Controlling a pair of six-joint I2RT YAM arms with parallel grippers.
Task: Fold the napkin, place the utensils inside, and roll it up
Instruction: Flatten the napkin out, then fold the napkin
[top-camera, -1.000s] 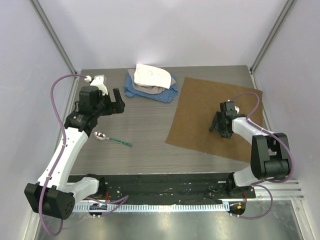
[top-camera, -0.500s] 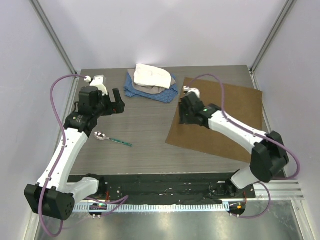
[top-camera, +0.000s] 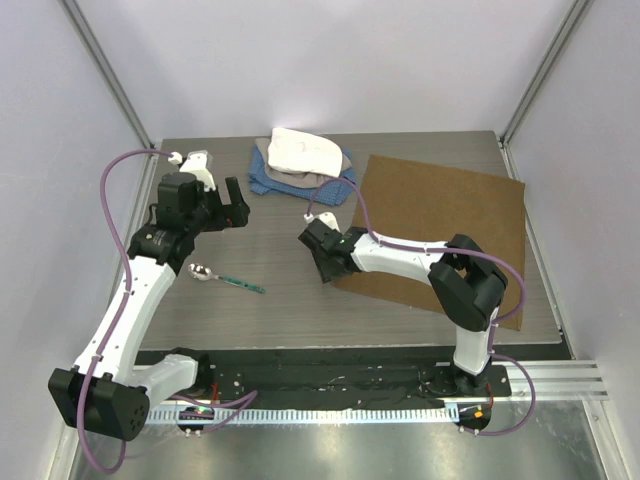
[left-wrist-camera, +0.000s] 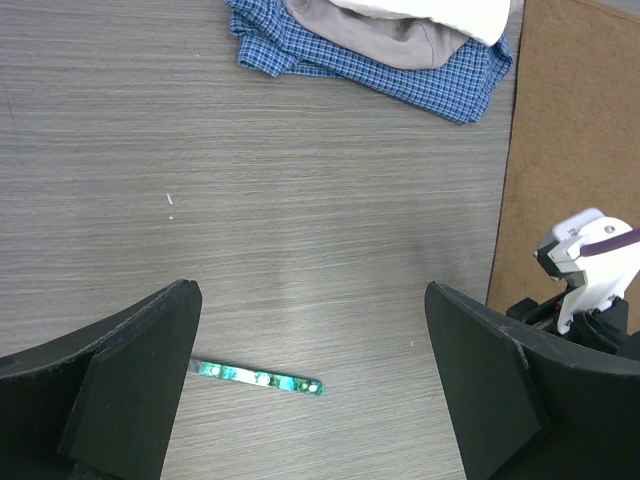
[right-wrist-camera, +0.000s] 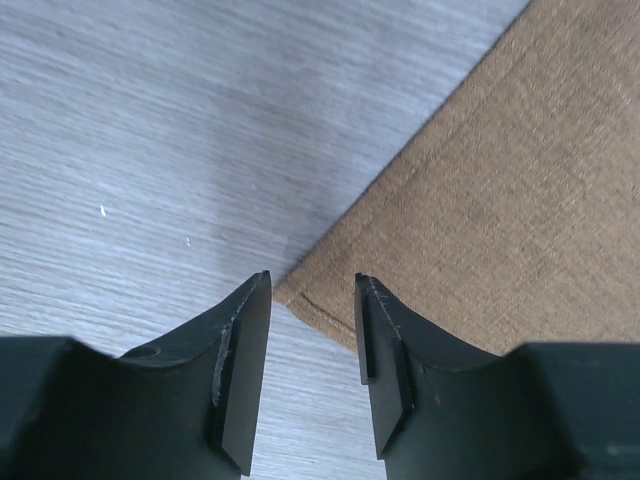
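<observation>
Your napkin (top-camera: 440, 230) lies flat and unfolded on the table (top-camera: 280, 310), so you're at the very first step: getting hold of it to fold. The right gripper (right-wrist-camera: 310, 300) sits low over the napkin's near-left corner (right-wrist-camera: 300, 300). Its jaws are a narrow gap apart and straddle the tip of that corner, gripping nothing yet. Going by the wrist view, the next move is to drop the fingers onto the cloth and pinch just that corner. Take only the hem, without pushing it along the wood, then carry it across the napkin towards the opposite edge.

The spoon (top-camera: 228, 280) lies well left of the napkin, bowl away from it and handle pointing towards it, and it is untouched. The left gripper (top-camera: 236, 203) hangs above the bare table, farther back than the spoon, with jaws spread wide and empty. Keep it waiting there, as the spoon only goes in after the fold. Just beside the napkin's far-left corner is a pile with a blue cloth (top-camera: 330, 190) and a white cloth (top-camera: 300, 150), so steer clear of it.
</observation>
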